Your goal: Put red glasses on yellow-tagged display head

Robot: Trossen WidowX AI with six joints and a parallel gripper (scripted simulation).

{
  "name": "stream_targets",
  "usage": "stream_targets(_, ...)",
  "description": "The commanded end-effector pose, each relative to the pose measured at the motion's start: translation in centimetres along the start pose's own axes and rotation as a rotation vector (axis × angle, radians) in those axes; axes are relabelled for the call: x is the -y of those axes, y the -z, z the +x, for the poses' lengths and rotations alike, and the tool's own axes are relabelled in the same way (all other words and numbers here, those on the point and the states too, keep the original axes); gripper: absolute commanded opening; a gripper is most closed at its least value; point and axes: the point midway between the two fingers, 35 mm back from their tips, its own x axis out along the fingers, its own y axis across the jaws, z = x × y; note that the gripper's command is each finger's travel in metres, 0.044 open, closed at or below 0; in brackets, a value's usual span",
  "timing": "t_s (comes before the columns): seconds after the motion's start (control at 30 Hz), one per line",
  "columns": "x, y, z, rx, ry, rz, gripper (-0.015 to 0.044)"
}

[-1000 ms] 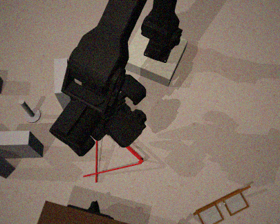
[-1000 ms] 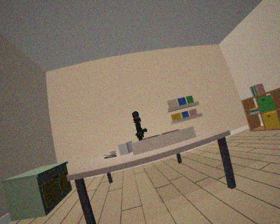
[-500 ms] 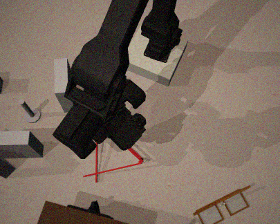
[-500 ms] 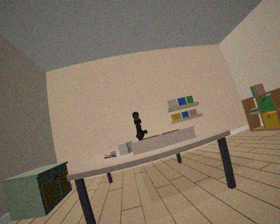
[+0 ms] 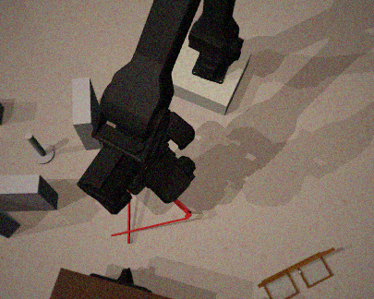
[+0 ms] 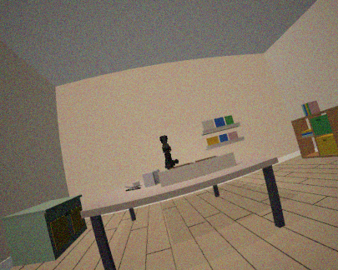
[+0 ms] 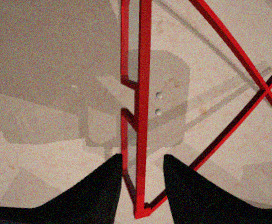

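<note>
The red glasses lie on the pale table top, under the arm's gripper. From above, their two temples cross each other, and the end of the front frame nearer the brown box shows past the gripper's body; the rest of that front is hidden beneath it. In the wrist view the front frame runs up between the fingertips, its near corner with the hinge lying in the gap, and one temple slants away past the tip of the right-hand finger in that picture. The gripper is partly open, its fingers parted by a modest gap, and it grips nothing; whether either finger brushes the frame cannot be told.

Beside the arm's forearm stands a grey block, with a small post on a round foot near it and another long grey block further out. The brown box sits at the lower edge of the top view, and a pair of brown-orange glasses lies well apart from the red pair. The arm's base stands on a pale slab.
</note>
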Motion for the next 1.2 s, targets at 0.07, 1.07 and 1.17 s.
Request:
stream_targets(0.07,-0.36,0.08,1.22,-0.002,-0.007,0.003,0.0120)
stream_targets(1.07,-0.22,0.11,1.56,-0.002,-0.007,0.002,0.0033)
stream_targets(1.17,-0.22,0.11,1.56,-0.002,-0.007,0.002,0.0013)
